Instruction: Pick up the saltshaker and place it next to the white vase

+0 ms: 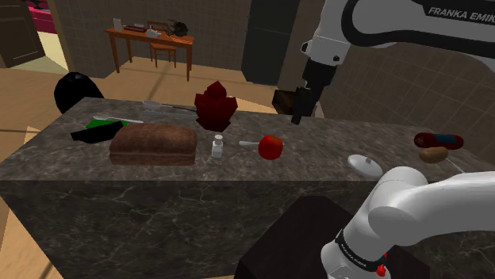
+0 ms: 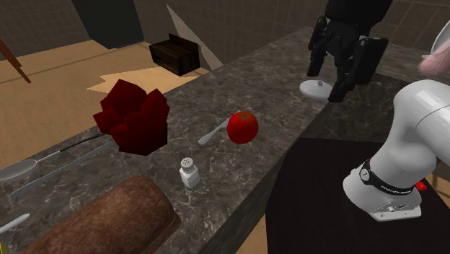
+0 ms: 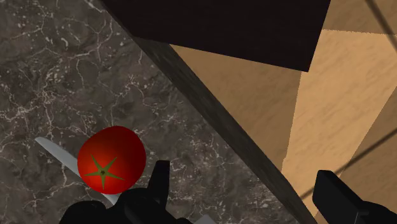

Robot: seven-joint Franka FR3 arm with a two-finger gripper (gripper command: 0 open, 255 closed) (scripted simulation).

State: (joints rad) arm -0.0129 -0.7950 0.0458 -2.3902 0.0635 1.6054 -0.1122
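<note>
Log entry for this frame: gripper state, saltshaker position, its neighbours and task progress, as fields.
gripper: open, empty, over the counter's near edge
saltshaker: upright on the counter, untouched
neighbours: brown loaf and red tomato on either side, dark red faceted object behind
tomato: against a grey utensil
progress: saltshaker not yet grasped

My arm [image 1: 412, 202] is white with dark joints, FRANKA lettered on one link (a small red spot by the base); the pincer [image 2: 329, 76] is all black.
</note>
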